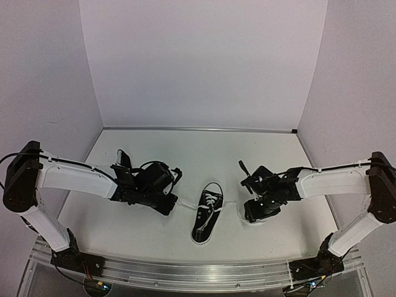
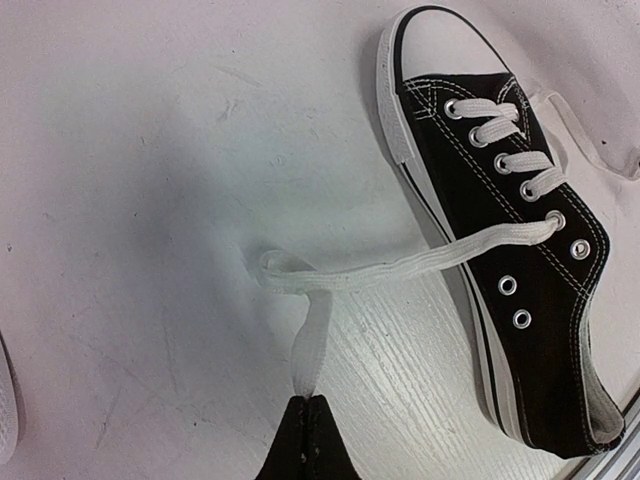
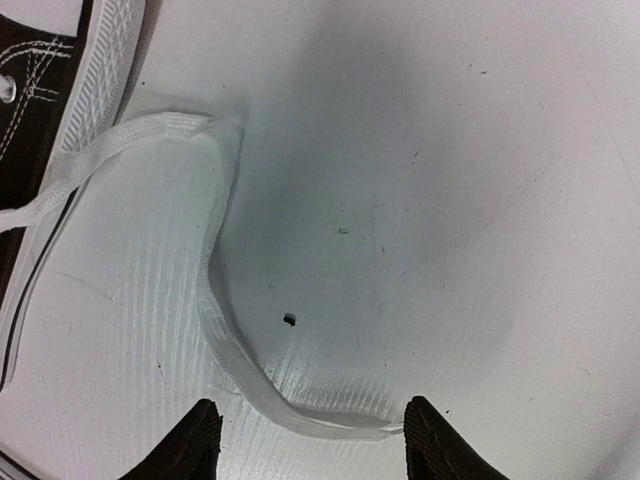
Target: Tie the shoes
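One black sneaker [image 1: 208, 216] with white laces lies mid-table, toe toward the back wall. It also shows in the left wrist view [image 2: 520, 260] and at the left edge of the right wrist view [image 3: 30, 80]. My left gripper [image 2: 308, 400] is shut on the end of the shoe's left lace [image 2: 400, 268], which runs across the table from an eyelet; in the top view it sits left of the shoe [image 1: 170, 204]. My right gripper [image 3: 312, 415] is open right of the shoe [image 1: 252, 213], low over the table. The right lace [image 3: 215, 300] curves between its fingers, ungripped. The second shoe is not clearly in view.
White walls close the table at the back and both sides. An aluminium rail [image 1: 198, 272] runs along the near edge. A small dark speck [image 3: 289, 320] lies on the table. A white curved edge [image 2: 6, 400] shows at the left border of the left wrist view.
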Motion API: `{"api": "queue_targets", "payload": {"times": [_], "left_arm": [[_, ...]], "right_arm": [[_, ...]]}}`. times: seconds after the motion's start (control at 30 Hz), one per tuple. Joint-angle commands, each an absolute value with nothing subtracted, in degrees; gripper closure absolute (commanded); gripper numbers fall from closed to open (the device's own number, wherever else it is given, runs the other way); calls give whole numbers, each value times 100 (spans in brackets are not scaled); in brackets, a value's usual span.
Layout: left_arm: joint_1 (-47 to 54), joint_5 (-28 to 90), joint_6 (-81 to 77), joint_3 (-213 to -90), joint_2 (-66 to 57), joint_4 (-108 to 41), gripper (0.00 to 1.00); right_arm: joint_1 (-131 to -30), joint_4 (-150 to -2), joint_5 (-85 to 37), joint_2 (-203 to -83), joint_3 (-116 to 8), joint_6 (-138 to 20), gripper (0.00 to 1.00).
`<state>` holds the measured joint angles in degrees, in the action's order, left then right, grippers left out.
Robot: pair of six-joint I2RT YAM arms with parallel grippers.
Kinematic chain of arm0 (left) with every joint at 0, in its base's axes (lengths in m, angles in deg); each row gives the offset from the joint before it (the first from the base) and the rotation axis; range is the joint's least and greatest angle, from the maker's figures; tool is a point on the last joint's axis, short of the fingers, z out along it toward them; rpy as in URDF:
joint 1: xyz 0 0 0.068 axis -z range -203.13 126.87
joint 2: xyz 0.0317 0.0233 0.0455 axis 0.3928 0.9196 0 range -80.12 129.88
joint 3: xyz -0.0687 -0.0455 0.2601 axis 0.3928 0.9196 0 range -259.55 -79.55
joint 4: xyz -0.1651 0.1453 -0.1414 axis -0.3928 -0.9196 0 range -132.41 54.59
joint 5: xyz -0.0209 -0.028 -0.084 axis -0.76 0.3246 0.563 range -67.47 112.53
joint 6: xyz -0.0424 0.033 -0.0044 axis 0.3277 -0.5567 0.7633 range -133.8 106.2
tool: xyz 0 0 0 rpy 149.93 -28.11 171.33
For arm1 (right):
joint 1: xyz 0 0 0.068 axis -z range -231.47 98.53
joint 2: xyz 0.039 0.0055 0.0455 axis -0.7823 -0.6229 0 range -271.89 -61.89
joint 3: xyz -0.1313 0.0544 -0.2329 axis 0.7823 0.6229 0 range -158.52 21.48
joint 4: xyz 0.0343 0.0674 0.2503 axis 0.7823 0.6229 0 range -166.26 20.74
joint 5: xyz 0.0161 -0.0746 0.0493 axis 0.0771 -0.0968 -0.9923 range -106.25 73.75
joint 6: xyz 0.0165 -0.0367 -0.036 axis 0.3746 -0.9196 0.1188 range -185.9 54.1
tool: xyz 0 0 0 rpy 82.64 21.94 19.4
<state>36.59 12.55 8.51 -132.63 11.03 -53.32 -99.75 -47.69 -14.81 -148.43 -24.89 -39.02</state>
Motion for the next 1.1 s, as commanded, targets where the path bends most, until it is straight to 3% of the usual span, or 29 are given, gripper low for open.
{"api": "queue_targets", "payload": {"times": [0.0, 0.3, 0.5, 0.6, 0.67, 0.87, 1.07], "left_arm": [[3664, 1352, 762, -13246, 1056, -5153, 100], [3628, 1543, 844, -13126, 1226, -5097, 100], [3533, 1685, 893, -13001, 1277, -5033, 97], [3497, 1727, 922, -12911, 1360, -4994, 87], [3497, 1787, 903, -12879, 1439, -4957, 78], [3505, 1946, 752, -12883, 1689, -4940, 58], [3505, 1647, 942, -12760, 1762, -5011, 55]], "right_arm": [[-9939, -4705, -1845, -15026, -2514, -4266, 42], [-9925, -4804, -2056, -15395, -2462, -4282, 52], [-9928, -4826, -2256, -15394, -2361, -4184, 73], [-9922, -4871, -2333, -15284, -2240, -4073, 92], [-9923, -4913, -2353, -15234, -2182, -4023, 98], [-9926, -5005, -2391, -14872, -2066, -3814, 100], [-9926, -4954, -2399, -14127, -2089, -3581, 100]]}}
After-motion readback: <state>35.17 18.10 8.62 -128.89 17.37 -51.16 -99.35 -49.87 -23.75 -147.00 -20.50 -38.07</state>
